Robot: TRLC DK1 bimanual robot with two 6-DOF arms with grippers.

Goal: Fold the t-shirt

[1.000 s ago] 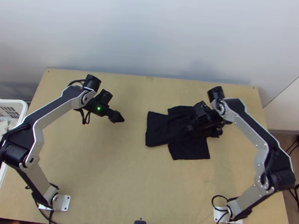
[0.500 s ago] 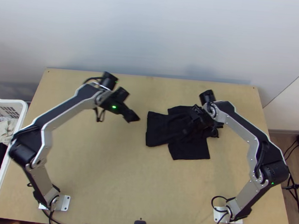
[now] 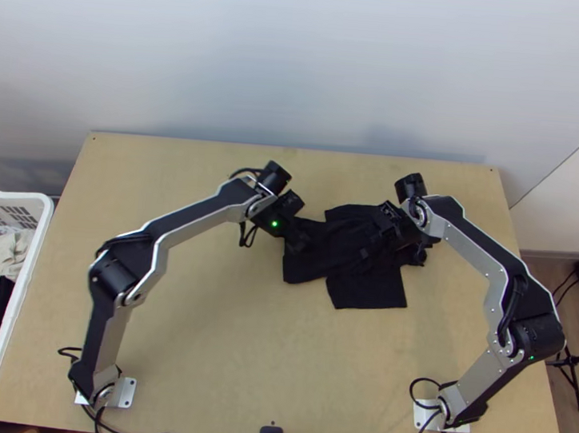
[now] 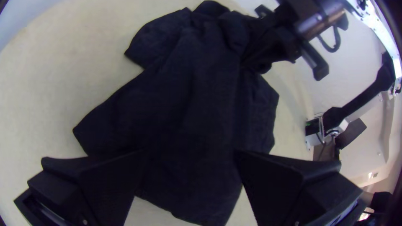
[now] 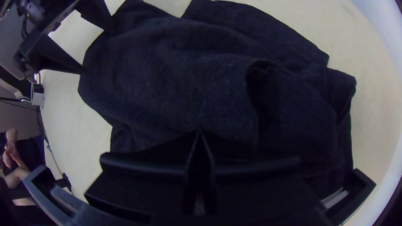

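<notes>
You are holding left end effector (image 4: 190, 155) wide, presumably for gripping black fabric t-shirt (image 4: 197, 92); right end effector (image 5: 199, 133) narrow.

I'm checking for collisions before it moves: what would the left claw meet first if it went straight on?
Most likely the black t-shirt, lying ahead of the open left claw. How much gap remains, if any, is hard to judge.
</notes>
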